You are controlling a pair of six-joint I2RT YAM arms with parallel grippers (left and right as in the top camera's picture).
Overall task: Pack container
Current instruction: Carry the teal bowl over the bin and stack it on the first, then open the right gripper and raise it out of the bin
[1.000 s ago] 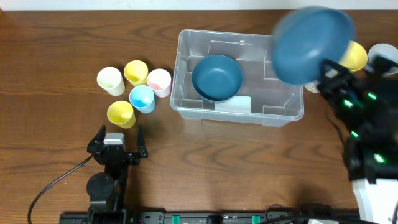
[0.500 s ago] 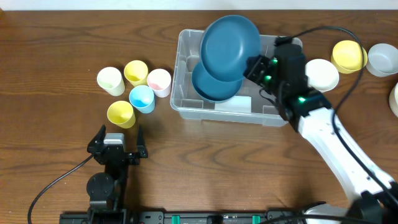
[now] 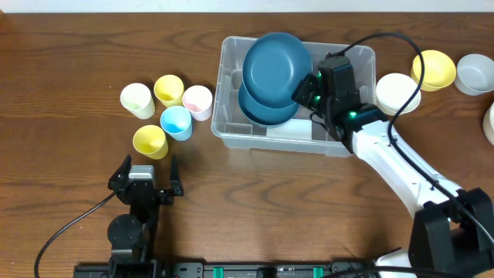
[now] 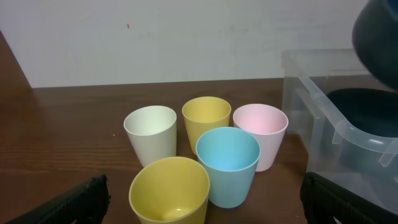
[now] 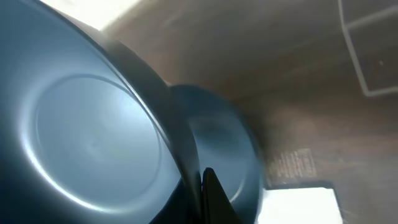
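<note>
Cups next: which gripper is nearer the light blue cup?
Left. The left gripper sits open in front of the light blue cup; the right gripper holds a blue bowl over the container.

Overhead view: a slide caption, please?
The right gripper holds a blue bowl above a second bowl inside the clear container.

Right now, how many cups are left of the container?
5, clustered: white cup leftmost, yellow cup behind, pink cup nearest the container, blue cup central, second yellow cup in front. None seem hidden.
</note>
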